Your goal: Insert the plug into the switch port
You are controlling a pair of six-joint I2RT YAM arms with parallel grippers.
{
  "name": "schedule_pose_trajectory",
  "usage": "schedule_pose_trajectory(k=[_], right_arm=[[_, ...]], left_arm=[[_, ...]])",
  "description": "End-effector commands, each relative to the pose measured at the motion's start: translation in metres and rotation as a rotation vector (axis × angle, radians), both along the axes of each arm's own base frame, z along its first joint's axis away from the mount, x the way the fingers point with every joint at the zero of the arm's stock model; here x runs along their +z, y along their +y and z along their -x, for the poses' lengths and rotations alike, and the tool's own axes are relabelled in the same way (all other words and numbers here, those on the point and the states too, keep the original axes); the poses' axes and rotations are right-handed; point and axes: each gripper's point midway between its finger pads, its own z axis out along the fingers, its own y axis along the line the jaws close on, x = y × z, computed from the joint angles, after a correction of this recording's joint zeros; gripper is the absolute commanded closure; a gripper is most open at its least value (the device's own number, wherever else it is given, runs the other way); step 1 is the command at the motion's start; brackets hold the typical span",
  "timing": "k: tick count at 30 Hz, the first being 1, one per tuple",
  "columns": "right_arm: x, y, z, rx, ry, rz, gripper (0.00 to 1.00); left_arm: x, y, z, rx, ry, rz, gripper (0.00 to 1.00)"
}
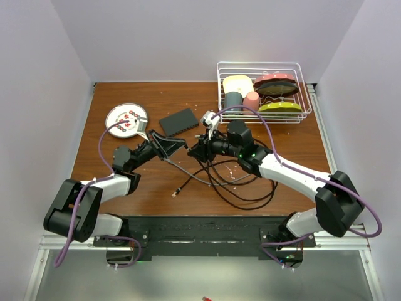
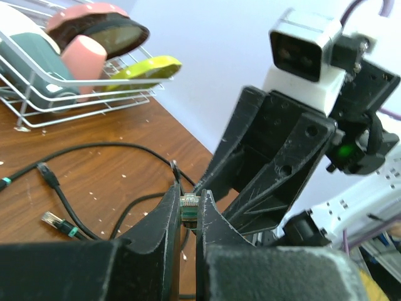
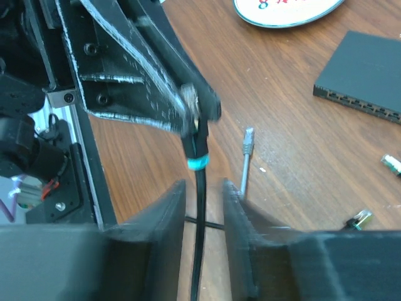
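Left tool (image 2: 190, 195) clenches the plug (image 2: 189, 207), right tool (image 3: 203, 185) sits released around the cable (image 3: 199, 238); next, align it with the switch (image 1: 179, 120) sockets.

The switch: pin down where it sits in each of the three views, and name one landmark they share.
Top external: switch just left of centre, right of the white plate.
Left wrist: not in it.
Right wrist: upper right corner, socket row toward the camera.
Shared landmark: the white plate, close to the switch in both views showing it.
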Motion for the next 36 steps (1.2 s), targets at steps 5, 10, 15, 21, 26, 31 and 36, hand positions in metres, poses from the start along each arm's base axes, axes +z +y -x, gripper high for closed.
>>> schedule_pose_trajectory(k=[5,10,15,21,26,31,36], right_arm=[[0.068,-0.006,0.002,0.064,-0.067,-0.148,0.41],[0.087,-0.011,0.011,0.162,-0.046,-0.26,0.38],[0.088,-0.005,0.028,0.286,-0.01,-0.305,0.38],[0.09,-0.001,0.043,0.391,0.024,-0.338,0.4],[0.082,0.0,0.041,0.388,0.041,-0.308,0.42],[0.073,0.003,0.036,0.373,0.065,-0.291,0.44],[0.065,0.008,0.035,0.371,0.087,-0.282,0.44]], left_arm=[[0.025,-0.005,0.028,-0.098,-0.216,-0.016,1.0],[0.037,-0.003,0.041,-0.112,-0.291,-0.02,1.0],[0.05,0.0,0.051,-0.106,-0.349,-0.013,1.0],[0.056,0.001,0.056,-0.114,-0.378,-0.009,1.0],[0.06,0.001,0.06,-0.12,-0.388,0.002,1.0],[0.064,0.0,0.065,-0.133,-0.405,0.016,1.0],[0.067,-0.003,0.069,-0.146,-0.417,0.025,1.0]])
